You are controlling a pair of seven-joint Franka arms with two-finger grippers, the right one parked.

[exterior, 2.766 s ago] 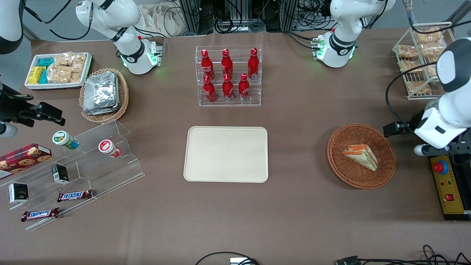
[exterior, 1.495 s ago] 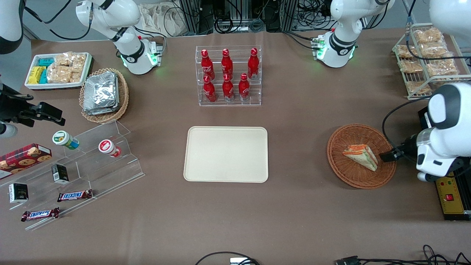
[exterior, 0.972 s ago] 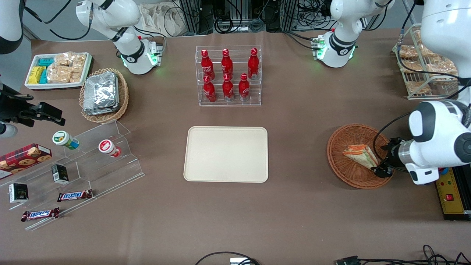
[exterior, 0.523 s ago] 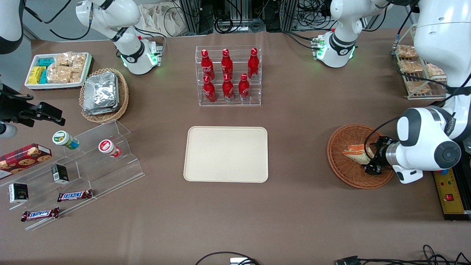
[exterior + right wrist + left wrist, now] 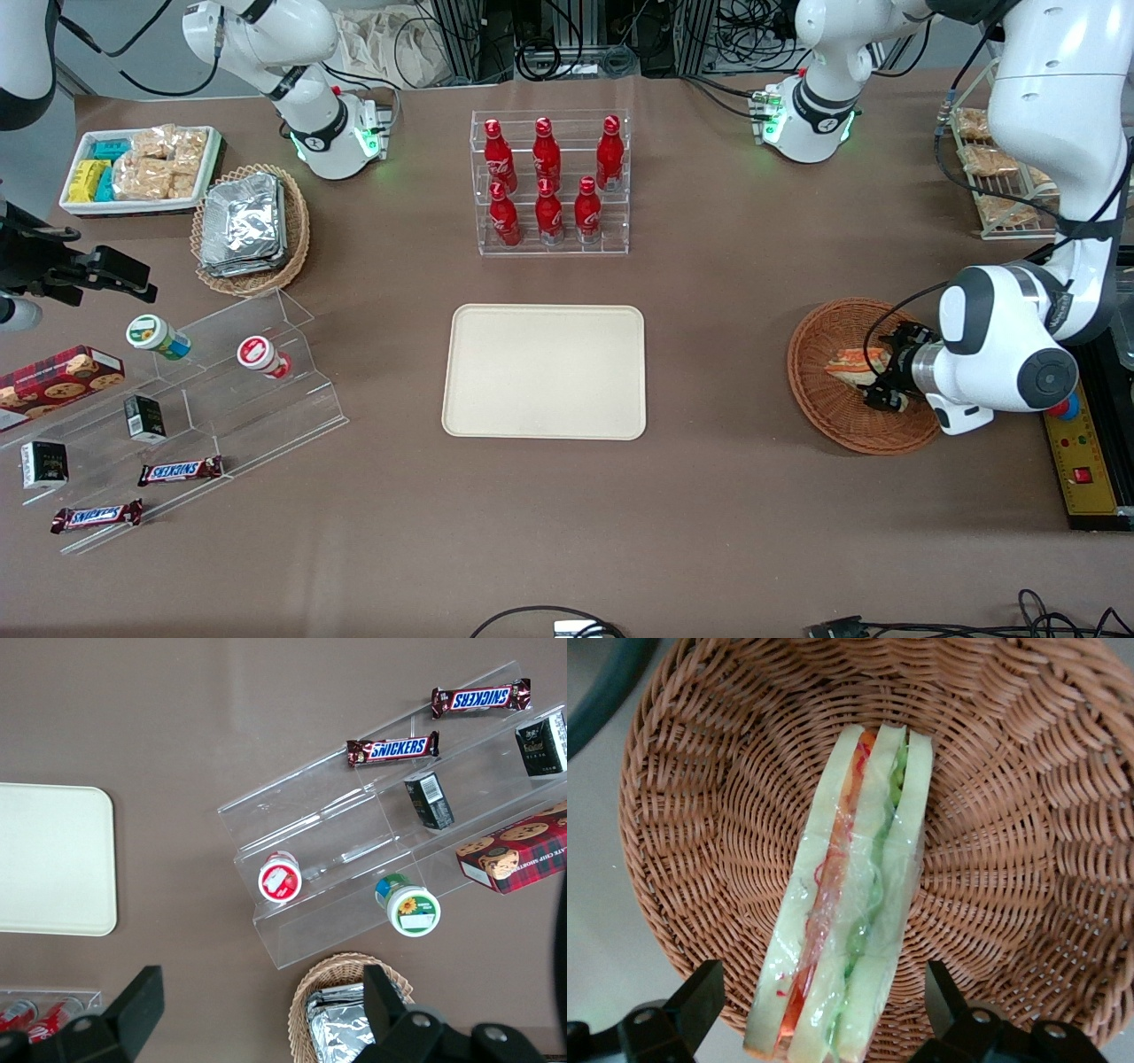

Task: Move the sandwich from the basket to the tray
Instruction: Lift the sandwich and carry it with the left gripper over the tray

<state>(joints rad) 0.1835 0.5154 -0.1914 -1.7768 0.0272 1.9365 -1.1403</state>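
Brown tabletop: gripper (image 5: 819,1014), jaws open, straddles the wedge sandwich (image 5: 850,904) in the wicker basket (image 5: 819,403); next, close, lift, carry toward tray (image 5: 545,372) at nine o'clock

Bright even overhead light, soft shadows, wrist pics sharp.

Gripper (image 5: 886,383) fingers (image 5: 700,1001) spread astride the sandwich (image 5: 850,930), basket (image 5: 1010,859) weave close on either flank.
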